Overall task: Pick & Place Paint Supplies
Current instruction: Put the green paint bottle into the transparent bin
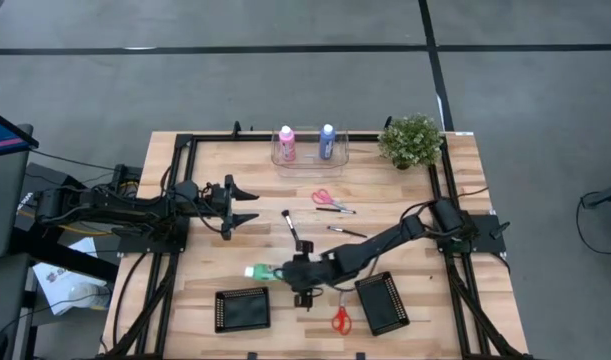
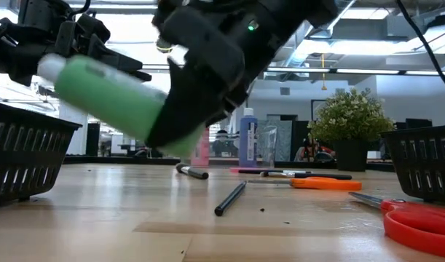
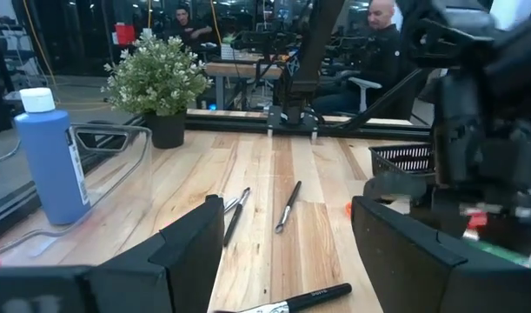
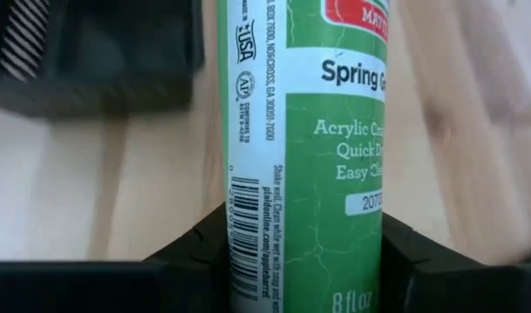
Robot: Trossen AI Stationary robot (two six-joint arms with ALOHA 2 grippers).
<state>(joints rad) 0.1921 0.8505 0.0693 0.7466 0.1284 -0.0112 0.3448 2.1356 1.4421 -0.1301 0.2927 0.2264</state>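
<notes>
A: What do we see lying around on the table [image 1: 205, 285]?

B: Near the front edge sit two black baskets [image 1: 242, 309], left and right, with orange scissors [image 1: 340, 319] between them. Pink scissors [image 1: 330, 200] lie mid-table, and dark brushes [image 1: 292, 229] are scattered beside them. A clear tray [image 1: 307, 158] at the far edge holds the pink bottle [image 1: 286, 144] and blue bottle [image 1: 327, 142]; a plant [image 1: 411, 140] stands to its right.

A: And the arms?

B: We see the right gripper [image 1: 297, 271] stretched leftward across the table, its fingers [image 4: 191, 252] clamped on both sides of the green bottle [image 1: 263, 270]. The bottle is tilted, cap to the left, lifted off the wood just beyond the left basket. The left gripper [image 1: 247, 204] hovers at the left, jaws spread wide and empty.
</notes>
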